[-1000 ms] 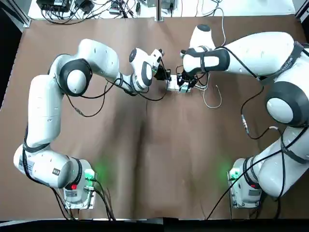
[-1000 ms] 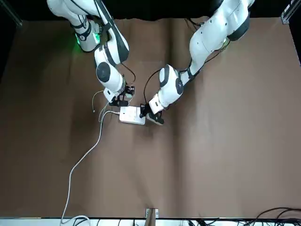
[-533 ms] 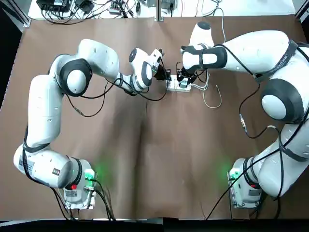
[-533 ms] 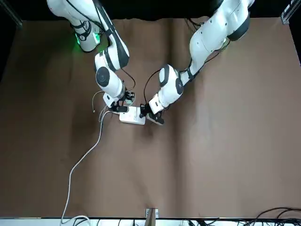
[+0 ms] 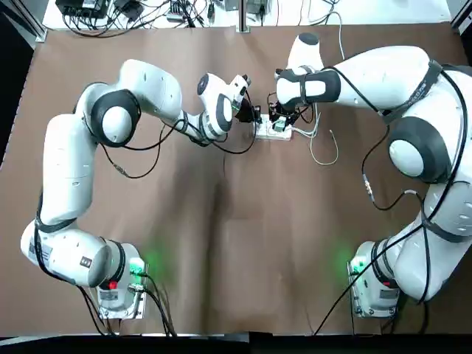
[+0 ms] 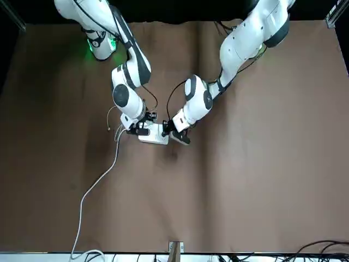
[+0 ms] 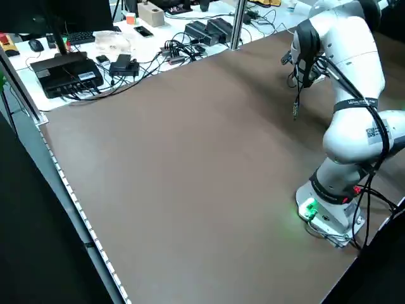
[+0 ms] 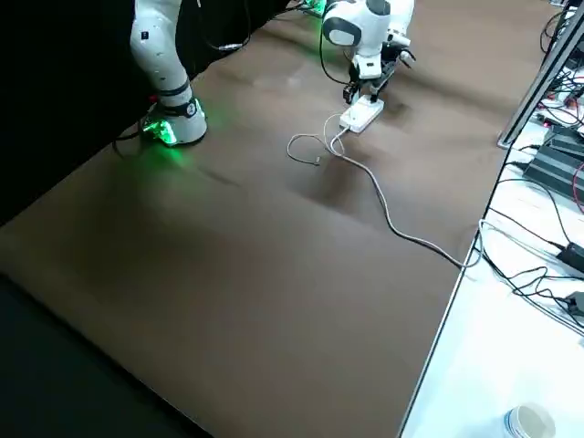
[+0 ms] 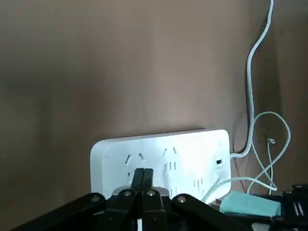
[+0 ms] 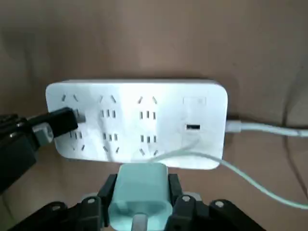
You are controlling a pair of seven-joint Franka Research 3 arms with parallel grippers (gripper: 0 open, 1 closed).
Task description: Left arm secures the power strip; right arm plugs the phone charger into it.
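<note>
The white power strip point(image 5: 273, 130) point(image 6: 154, 134) lies flat at the far middle of the brown table, its thick cord point(image 6: 102, 180) trailing to the far edge. My left gripper point(image 5: 255, 119) point(image 9: 143, 176) is shut, its joined fingertips pressing down on the strip's top point(image 9: 163, 153) at one end. My right gripper point(image 5: 281, 120) point(image 10: 139, 197) is shut on the teal phone charger point(image 10: 139, 188), held just off the strip's long side point(image 10: 139, 120) and tipped toward its sockets. The charger's thin cable point(image 5: 322, 151) loops beside the strip.
Cables, adapters and boxes point(image 7: 190, 38) crowd the white bench past the table's far edge. The strip's cord point(image 8: 392, 224) crosses the table to that edge. Both arm bases point(image 5: 118, 284) point(image 5: 372, 284) glow green at the near edge.
My right gripper has carried the charger closer to the power strip, now right at its side. The left gripper and the strip have stayed put.
</note>
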